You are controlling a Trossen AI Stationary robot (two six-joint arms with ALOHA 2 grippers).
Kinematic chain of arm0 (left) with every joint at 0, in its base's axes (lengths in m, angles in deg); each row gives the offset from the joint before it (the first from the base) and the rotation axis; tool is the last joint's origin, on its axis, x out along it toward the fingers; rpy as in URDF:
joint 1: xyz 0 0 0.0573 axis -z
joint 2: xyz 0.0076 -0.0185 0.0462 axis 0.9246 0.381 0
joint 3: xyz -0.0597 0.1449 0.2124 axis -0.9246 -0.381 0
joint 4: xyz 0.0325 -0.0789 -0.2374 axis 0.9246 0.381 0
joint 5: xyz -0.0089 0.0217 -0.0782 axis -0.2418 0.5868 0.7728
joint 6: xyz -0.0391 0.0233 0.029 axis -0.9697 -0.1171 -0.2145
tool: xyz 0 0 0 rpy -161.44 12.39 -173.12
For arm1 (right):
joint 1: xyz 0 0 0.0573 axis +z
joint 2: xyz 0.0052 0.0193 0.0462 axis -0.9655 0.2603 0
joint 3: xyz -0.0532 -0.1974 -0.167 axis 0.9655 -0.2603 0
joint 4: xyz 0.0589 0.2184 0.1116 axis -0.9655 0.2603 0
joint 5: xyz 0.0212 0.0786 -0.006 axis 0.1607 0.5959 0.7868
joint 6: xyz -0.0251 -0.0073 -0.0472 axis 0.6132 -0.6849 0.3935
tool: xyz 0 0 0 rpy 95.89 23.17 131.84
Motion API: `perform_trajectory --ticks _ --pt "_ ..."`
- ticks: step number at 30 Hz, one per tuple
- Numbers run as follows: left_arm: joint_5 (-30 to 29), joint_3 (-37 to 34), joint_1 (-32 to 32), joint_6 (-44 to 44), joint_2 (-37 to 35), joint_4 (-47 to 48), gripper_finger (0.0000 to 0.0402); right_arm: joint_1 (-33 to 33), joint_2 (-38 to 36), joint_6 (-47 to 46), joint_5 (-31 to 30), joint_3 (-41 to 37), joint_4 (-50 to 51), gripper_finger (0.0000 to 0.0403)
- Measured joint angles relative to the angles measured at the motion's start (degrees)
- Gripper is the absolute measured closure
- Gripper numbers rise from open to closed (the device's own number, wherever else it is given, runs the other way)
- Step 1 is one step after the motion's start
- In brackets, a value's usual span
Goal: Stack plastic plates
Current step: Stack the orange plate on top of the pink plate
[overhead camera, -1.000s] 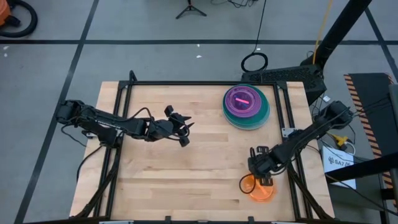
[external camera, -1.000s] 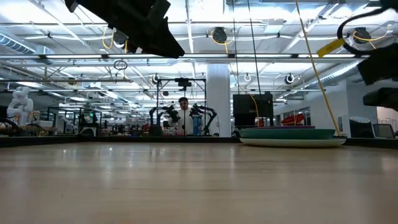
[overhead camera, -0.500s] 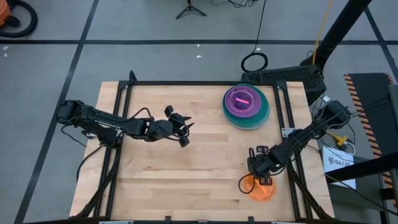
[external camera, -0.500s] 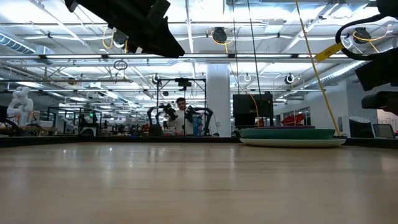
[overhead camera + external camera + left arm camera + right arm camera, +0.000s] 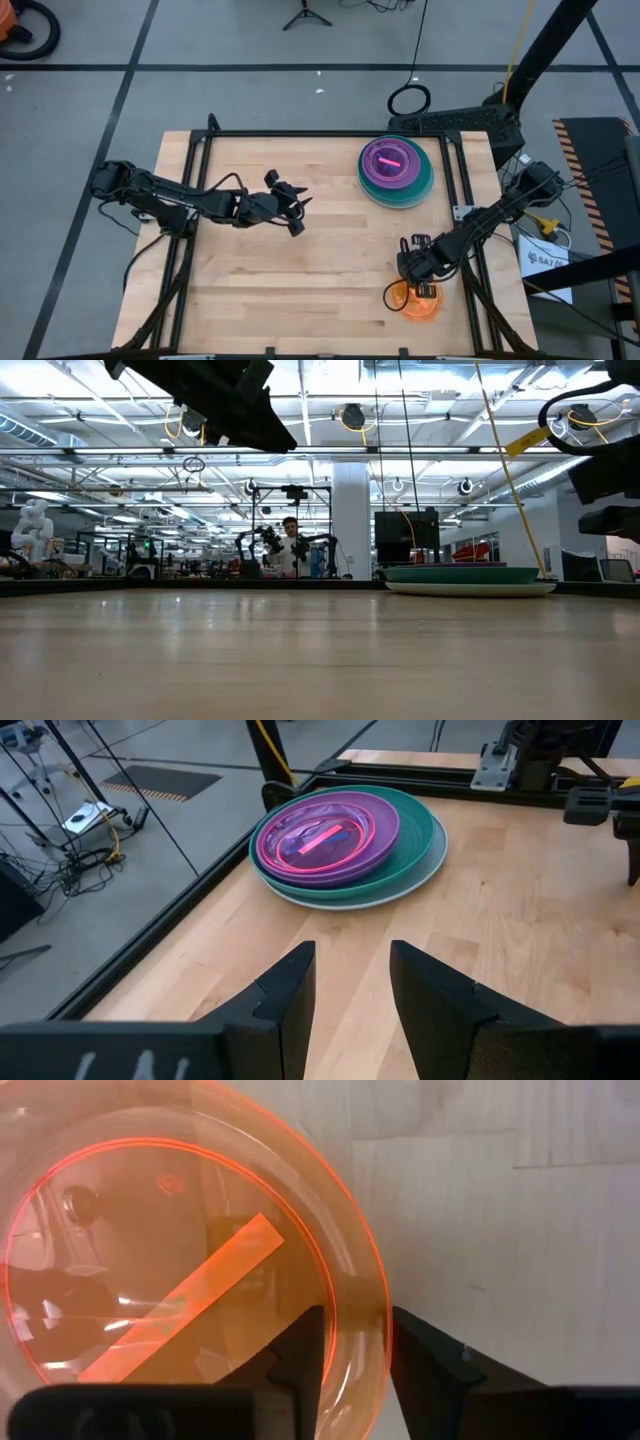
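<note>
— What is seen of the stacked round plastic plates (image 5: pixel 396 171)?

— A nested pile is found at the far right part of the worktop: a light blue dish at the bottom, a dark green one on it, purple dishes above, and a pink-red one innermost, all lying flat.

— And the small translucent orange round plastic plate (image 5: pixel 414 301)?

— It is set apart near the right front edge, its rim (image 5: pixel 352 1312) between the still-open right gripper (image 5: pixel 424 290) jaws.
</note>
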Motion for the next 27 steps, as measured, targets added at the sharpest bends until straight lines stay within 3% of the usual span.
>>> perform_trajectory --ticks 17,27 --pt "0.02 0.00 -0.15 5.93 -0.15 -4.99 0.0263 -3.90 0.02 1.47 0.92 0.00 -0.86 0.0315" --pt "0.01 0.02 -0.15 6.79 -0.17 -5.89 0.0263 -4.42 0.02 2.97 -1.29 0.04 -3.83 0.0363"
